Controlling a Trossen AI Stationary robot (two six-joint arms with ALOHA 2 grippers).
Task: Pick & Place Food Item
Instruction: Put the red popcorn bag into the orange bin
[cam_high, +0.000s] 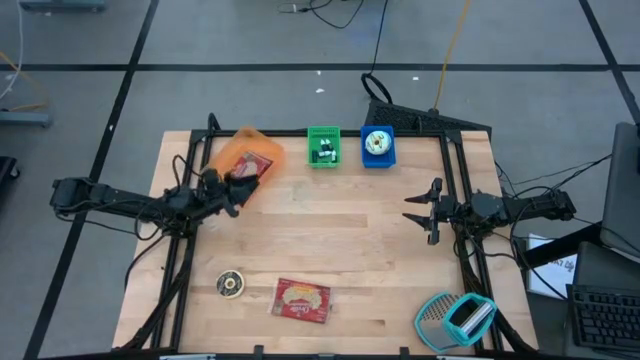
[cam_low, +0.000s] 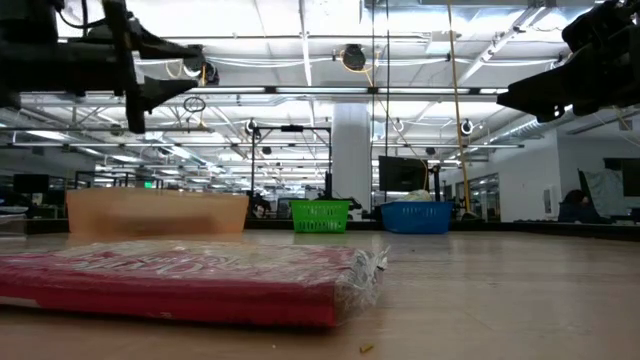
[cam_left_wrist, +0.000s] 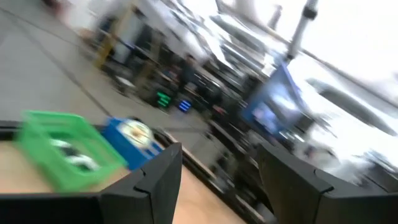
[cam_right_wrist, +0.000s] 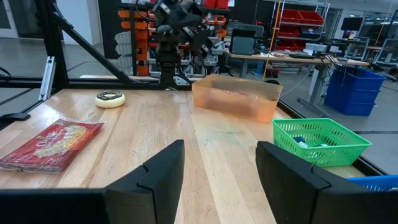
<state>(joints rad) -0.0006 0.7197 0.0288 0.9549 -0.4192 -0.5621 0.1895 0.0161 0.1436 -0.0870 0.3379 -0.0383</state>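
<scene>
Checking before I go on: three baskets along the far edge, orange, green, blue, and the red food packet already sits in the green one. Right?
Not quite. The three baskets do line the far edge, orange basket, green basket, blue basket, but the red food packet is not in the green one. The high view shows it lying flat on the table near the front edge, beside the small round item.

Left wrist view blurs the green basket (cam_left_wrist: 65, 155) contents.
</scene>
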